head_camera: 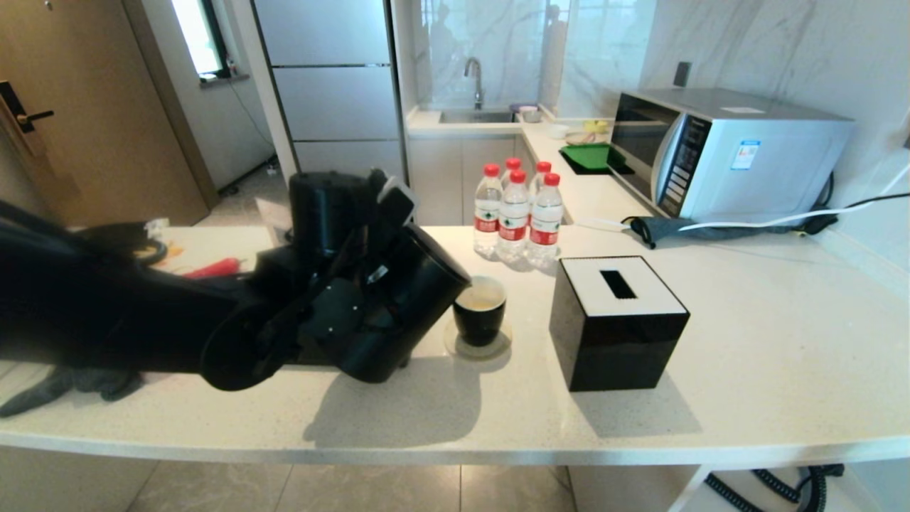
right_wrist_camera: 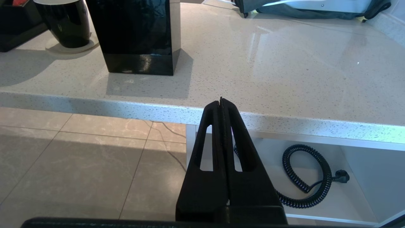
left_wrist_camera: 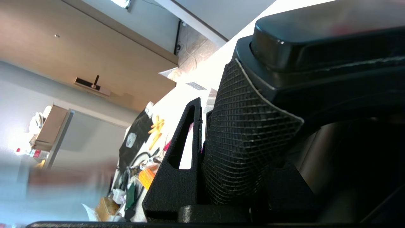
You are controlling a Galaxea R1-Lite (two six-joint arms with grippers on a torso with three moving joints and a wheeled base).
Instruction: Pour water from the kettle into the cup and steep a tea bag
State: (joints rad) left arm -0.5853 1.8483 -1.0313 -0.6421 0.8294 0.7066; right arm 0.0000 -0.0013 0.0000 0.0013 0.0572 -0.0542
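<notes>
The matte black kettle (head_camera: pixel 409 302) is tipped to the right, its top edge at the rim of the cup (head_camera: pixel 480 320). My left gripper (head_camera: pixel 348 288) is shut on the kettle's textured handle (left_wrist_camera: pixel 250 126), which fills the gap between the fingers (left_wrist_camera: pixel 177 164). The glossy black cup stands on a round coaster (head_camera: pixel 478 347) and holds pale yellowish water (head_camera: pixel 481 301). I see no stream falling. The tea bag is out of view. My right gripper (right_wrist_camera: pixel 221 102) is shut on nothing, low in front of the counter's front edge, right of the cup (right_wrist_camera: pixel 66 22).
A black tissue box (head_camera: pixel 617 323) with a white top stands right of the cup. Several red-capped bottles (head_camera: pixel 515 213) are behind it, a microwave (head_camera: pixel 725 153) at the back right. A red chili pepper and a grey cloth (head_camera: pixel 67 384) lie at the left.
</notes>
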